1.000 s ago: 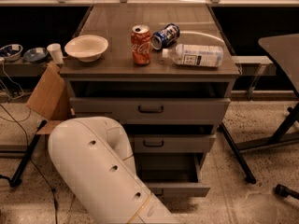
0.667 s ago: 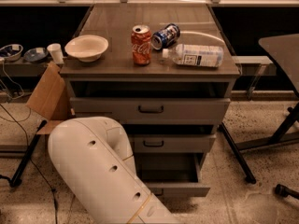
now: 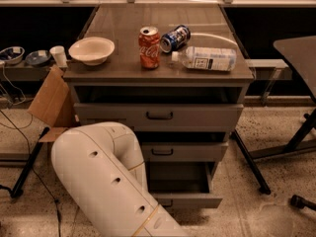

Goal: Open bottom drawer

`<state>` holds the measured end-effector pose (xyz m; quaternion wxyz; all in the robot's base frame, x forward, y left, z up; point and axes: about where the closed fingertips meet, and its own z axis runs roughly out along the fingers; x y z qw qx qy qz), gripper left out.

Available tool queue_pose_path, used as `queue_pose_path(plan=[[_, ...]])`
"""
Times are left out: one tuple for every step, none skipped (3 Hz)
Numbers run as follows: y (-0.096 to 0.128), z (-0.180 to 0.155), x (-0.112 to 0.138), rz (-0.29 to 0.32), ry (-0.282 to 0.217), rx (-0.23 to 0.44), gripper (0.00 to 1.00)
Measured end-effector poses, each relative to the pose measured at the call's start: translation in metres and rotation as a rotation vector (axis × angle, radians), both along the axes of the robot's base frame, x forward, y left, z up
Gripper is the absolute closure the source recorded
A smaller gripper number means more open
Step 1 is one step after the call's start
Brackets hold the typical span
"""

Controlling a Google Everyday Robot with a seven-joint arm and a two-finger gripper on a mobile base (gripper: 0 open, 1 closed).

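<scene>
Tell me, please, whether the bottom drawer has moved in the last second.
No. The bottom drawer lies just as far out past the middle drawer as before. The gripper is out of view.

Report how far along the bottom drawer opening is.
Done: the bottom drawer stands pulled out, its grey inside exposed under the middle drawer. In hand: nothing I can confirm; the end effector is out of view, hidden behind or past the white arm at lower left. Left: perhaps only letting go and backing off, if it is holding on, which cannot be seen.
</scene>
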<state>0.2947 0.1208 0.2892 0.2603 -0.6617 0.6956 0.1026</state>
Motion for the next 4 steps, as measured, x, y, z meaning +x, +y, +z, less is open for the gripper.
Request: queue_pose_path(plan=[[0.014,-0.001,0.024,0.033,-0.043,0.027,0.00],[0.024,-0.001,0.051,0.050,-0.095,0.047,0.00],[0.035,-0.003,0.079,0.050,-0.131,0.051,0.00],[0.038,-0.013,0.113,0.039,-0.144,0.042,0.00]])
